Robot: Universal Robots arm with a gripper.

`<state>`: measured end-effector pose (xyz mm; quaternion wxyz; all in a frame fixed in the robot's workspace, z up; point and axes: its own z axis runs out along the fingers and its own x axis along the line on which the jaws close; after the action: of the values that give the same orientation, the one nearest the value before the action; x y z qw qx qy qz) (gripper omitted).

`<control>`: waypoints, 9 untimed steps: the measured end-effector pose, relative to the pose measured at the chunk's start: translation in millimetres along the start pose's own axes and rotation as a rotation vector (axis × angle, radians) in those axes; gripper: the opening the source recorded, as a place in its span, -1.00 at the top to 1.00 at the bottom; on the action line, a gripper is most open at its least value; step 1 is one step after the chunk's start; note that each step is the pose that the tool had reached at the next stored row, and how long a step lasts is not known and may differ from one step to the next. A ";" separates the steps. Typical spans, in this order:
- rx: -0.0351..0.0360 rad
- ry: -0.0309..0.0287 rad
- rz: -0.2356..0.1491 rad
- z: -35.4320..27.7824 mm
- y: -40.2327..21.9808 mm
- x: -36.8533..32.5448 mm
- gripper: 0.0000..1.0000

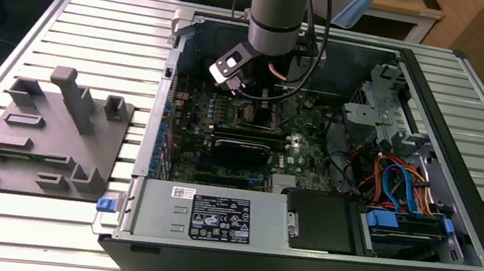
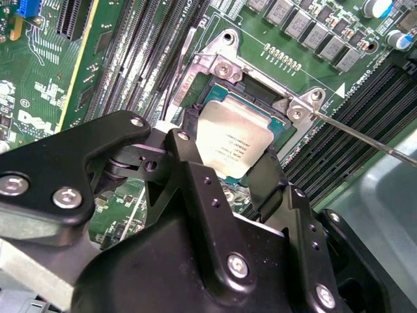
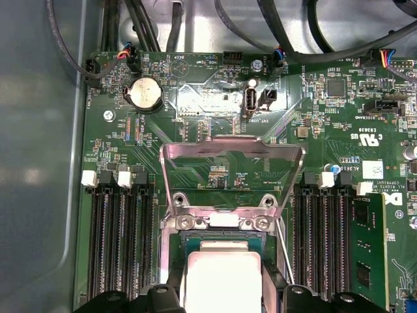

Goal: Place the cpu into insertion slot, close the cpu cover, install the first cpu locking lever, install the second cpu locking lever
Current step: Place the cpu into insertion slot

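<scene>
Currently clamped on the cpu [image 2: 231, 140] by two opposite edges, gripper [image 2: 228, 153] fingers [image 2: 267, 179] snug against its sides. Holds it level over the insertion slot [image 3: 218, 240], upper middle of the exterior view, deep inside the open case; cannot tell whether seated yet. Leaves the cpu cover [image 3: 231, 149] swung up and open. Judged light, rigid and smooth-topped, so probably slippery; underside and socket contacts likely fragile. Best gripped by edges only, kept flat, never pressed down.
</scene>
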<state>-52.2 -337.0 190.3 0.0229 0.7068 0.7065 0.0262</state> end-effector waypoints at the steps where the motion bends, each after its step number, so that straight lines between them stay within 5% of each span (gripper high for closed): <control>1: -0.0001 -0.0002 0.000 0.0 0.0 0.0 -0.08; 9: 0.0001 -0.0007 0.005 -0.2 1.2 0.0 -0.08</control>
<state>-51.0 -337.1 190.5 0.0230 0.7086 0.7047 0.0260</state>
